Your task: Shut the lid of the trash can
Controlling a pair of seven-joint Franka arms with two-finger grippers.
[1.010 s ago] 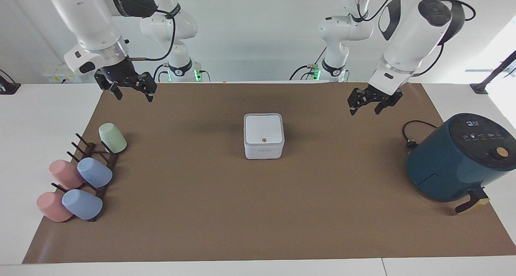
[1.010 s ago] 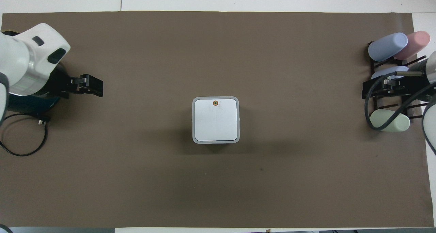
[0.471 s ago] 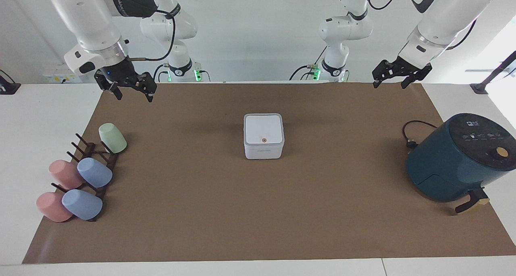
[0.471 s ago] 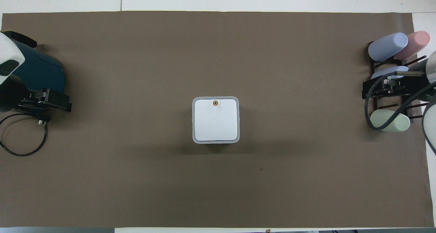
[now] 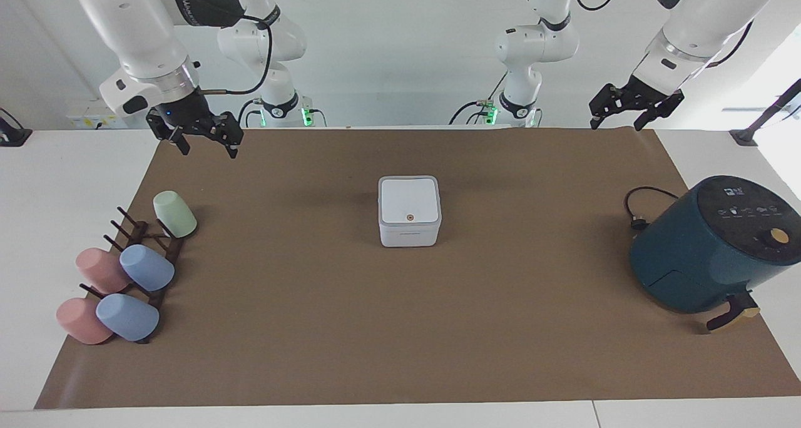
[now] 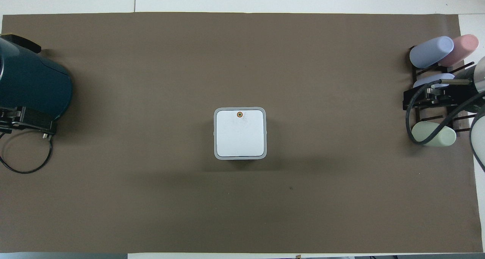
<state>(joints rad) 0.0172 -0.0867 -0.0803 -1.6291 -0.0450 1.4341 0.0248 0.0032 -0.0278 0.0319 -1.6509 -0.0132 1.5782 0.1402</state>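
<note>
The white trash can (image 5: 410, 231) stands in the middle of the brown mat and also shows in the overhead view (image 6: 240, 133). Its lid (image 5: 409, 201) lies flat on top, orange-ringed dot up (image 6: 239, 114). My left gripper (image 5: 616, 126) is open and empty, up in the air over the mat's edge by the robots, toward the left arm's end; in the overhead view (image 6: 45, 123) it sits beside the air fryer. My right gripper (image 5: 209, 152) is open and empty, raised over the mat's corner at the right arm's end, above the cup rack in the overhead view (image 6: 407, 99).
A dark-teal air fryer (image 5: 707, 246) stands at the left arm's end, its black cable (image 5: 638, 206) looped beside it nearer to the robots. A dark rack (image 5: 147, 253) with several pastel cups lies at the right arm's end.
My left gripper has risen and drawn back from over the mat toward the left arm's end and the robots' edge. The right arm and the lid have not moved.
</note>
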